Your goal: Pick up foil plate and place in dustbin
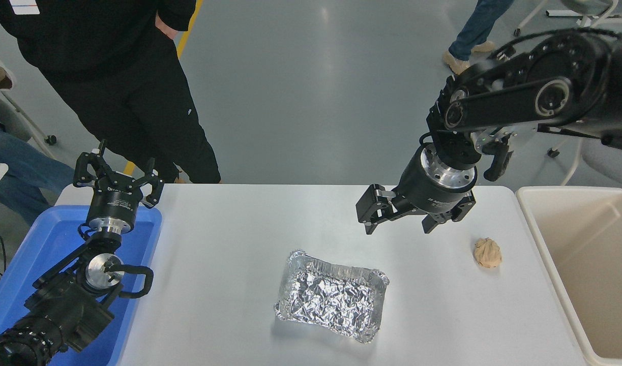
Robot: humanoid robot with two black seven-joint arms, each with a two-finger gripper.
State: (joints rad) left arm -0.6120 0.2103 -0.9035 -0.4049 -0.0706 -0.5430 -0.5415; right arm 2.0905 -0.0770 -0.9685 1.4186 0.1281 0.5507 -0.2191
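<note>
- The right gripper [398, 228] hangs right of centre in the frame, fingers spread and pointing down, holding nothing.
- Below it and slightly left, the foil plate [332, 296] lies flat on the table [229, 244], apart from the gripper.
- A paper ball [487, 253] sits just right of the gripper, near the dustbin [585, 264] at the right edge.
- The left gripper [118, 173], fingers spread, is parked at the left over a blue tray [46, 239].
- A person [112, 76] in black stands at the upper left.
</note>
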